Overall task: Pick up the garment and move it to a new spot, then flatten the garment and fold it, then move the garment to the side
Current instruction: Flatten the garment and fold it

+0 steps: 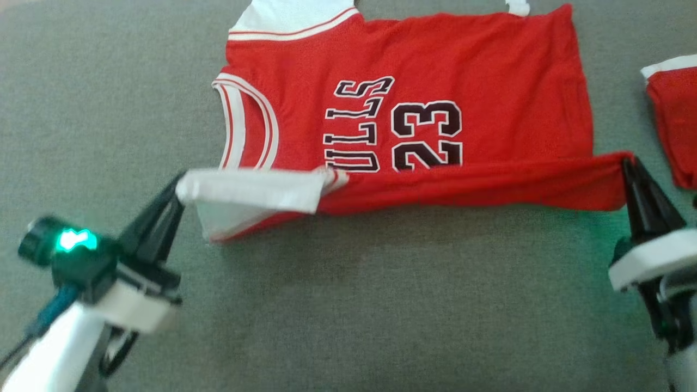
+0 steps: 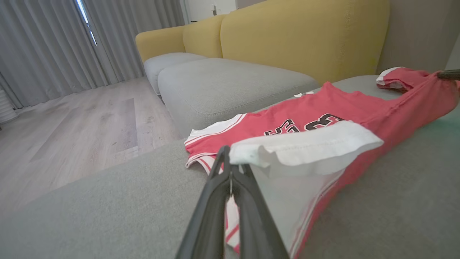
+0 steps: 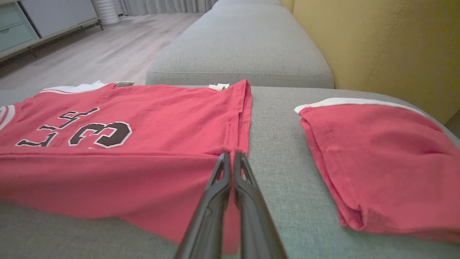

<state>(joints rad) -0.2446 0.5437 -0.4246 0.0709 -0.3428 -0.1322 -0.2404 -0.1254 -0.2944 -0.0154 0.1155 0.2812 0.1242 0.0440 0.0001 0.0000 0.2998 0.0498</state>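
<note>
Okay, left gripper (image 1: 178,188) mid-left pinches white shoulder of red jersey (image 1: 463,71); right gripper (image 1: 626,163) mid-right pinches its hem corner. Far right: folded red piece (image 1: 672,120), probably shorts.

Grey fabric sofa seat cushions (image 2: 222,82), backed by mustard-yellow sofa back cushions (image 2: 305,36). Beside the sofa, a pale wood-plank floor (image 2: 72,122); beyond it, grey pleated curtains (image 2: 43,46) with daylight through a gap.

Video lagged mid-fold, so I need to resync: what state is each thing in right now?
Jersey: spread on the cushion, near edge lifted off it.
Left gripper: shut on the jersey's white shoulder corner.
Right gripper: shut on the jersey's hem corner.
Second red garment: folded, lying apart at right.
</note>
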